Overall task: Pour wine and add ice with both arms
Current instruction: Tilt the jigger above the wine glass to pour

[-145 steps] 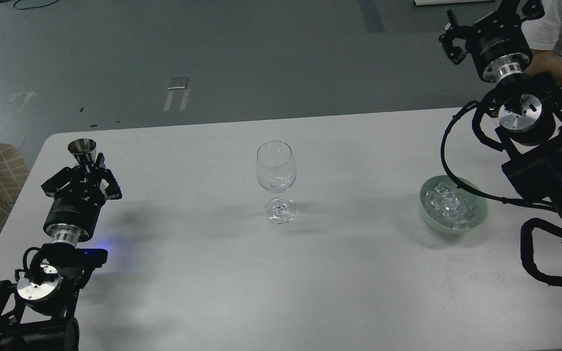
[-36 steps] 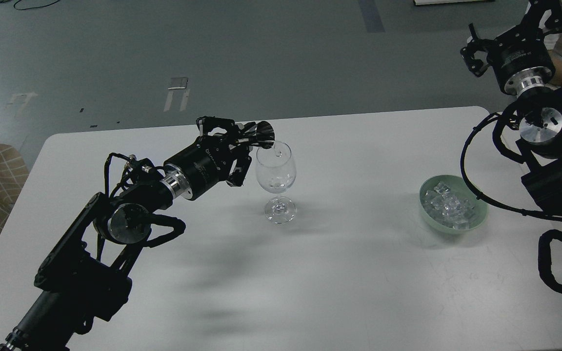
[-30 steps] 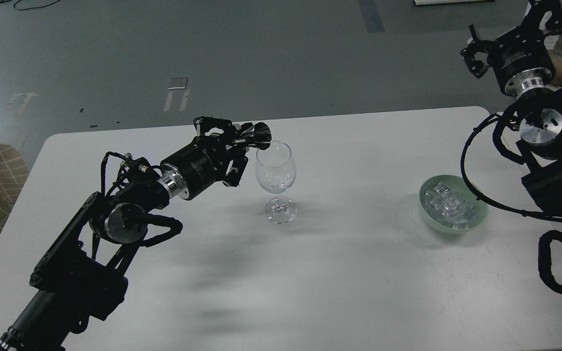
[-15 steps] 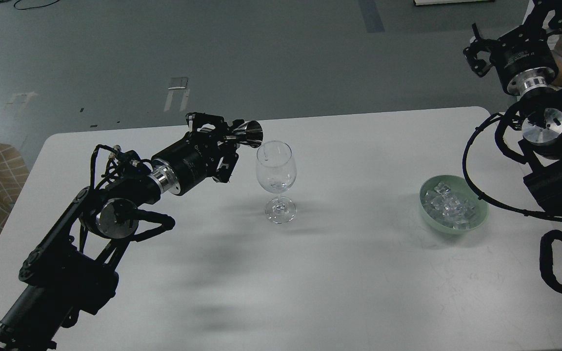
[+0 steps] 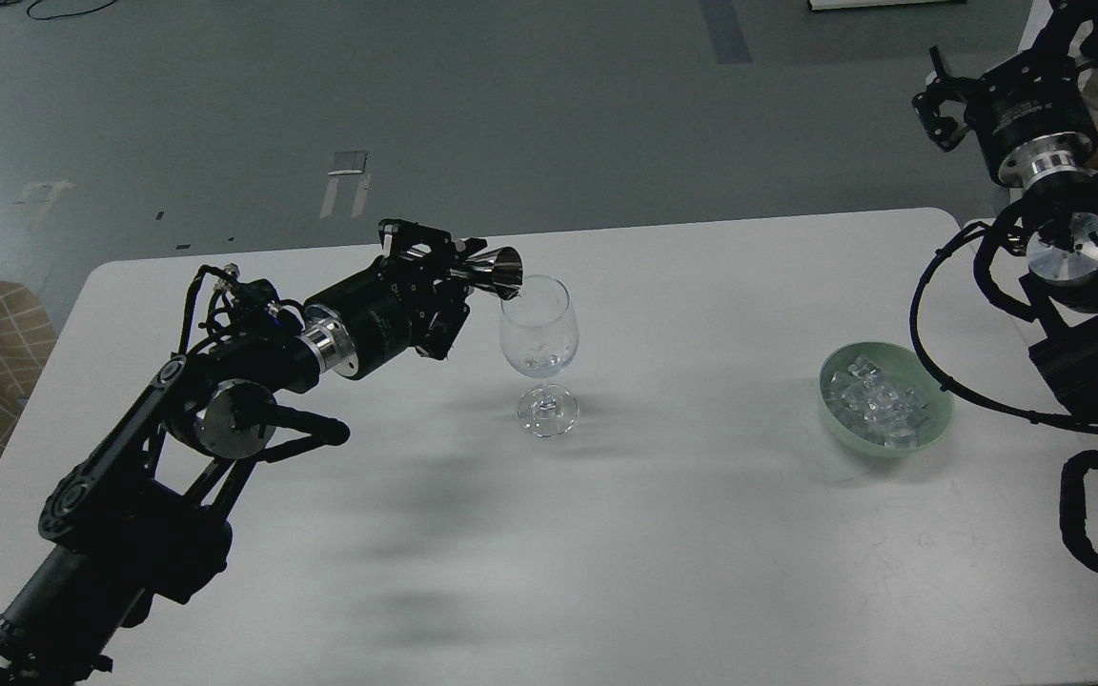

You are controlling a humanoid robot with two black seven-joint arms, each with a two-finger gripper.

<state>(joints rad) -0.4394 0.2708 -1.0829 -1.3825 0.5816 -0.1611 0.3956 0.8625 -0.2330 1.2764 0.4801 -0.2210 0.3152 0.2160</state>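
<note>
The left claw point(image 5: 458, 270) grips the little metal cup point(image 5: 501, 272), tipped sideways at the wine glass point(image 5: 539, 333) rim to pour; right claw point(image 5: 978, 71) open and empty.

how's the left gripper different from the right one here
The left gripper is raised over the white table, clamped on a small shiny metal measuring cup tipped sideways at the rim of the clear stemmed wine glass. The right gripper is raised beyond the table's far right corner, holds nothing, and its fingers are spread. Both are black, on black arms with silver joints.
</note>
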